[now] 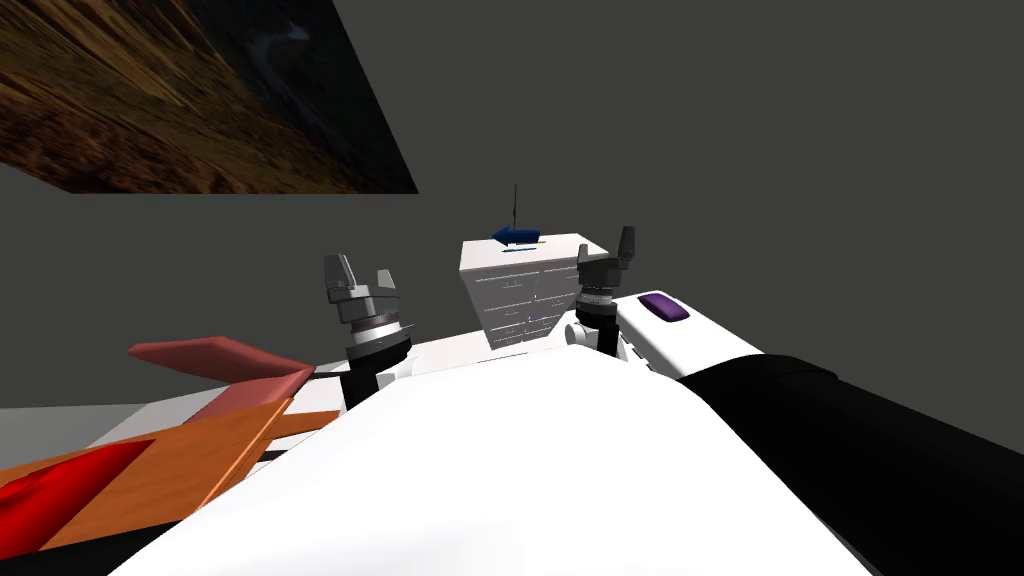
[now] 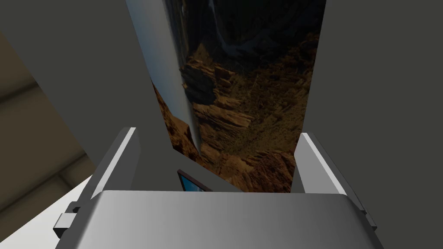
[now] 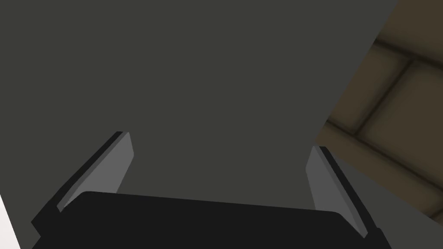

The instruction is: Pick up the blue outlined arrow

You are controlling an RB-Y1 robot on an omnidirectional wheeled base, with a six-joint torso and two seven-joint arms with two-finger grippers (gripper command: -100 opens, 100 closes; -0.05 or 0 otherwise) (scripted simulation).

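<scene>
A blue arrow (image 1: 516, 236) lies on top of a white chest of drawers (image 1: 520, 290) straight ahead in the head view, its tip pointing left. A thin blue strip lies just in front of it. My left gripper (image 1: 360, 275) is raised to the left of the chest, open, with nothing between its fingers (image 2: 123, 160). My right gripper (image 1: 612, 252) is raised at the chest's right edge, lower than the arrow and to its right. Its fingers (image 3: 119, 162) stand open and hold nothing. Both wrist views face the wall.
A red and orange piece of furniture (image 1: 190, 440) sits low at the left. A purple object (image 1: 665, 307) lies on a white surface at the right, next to a black area. A dark grey wall stands behind the chest.
</scene>
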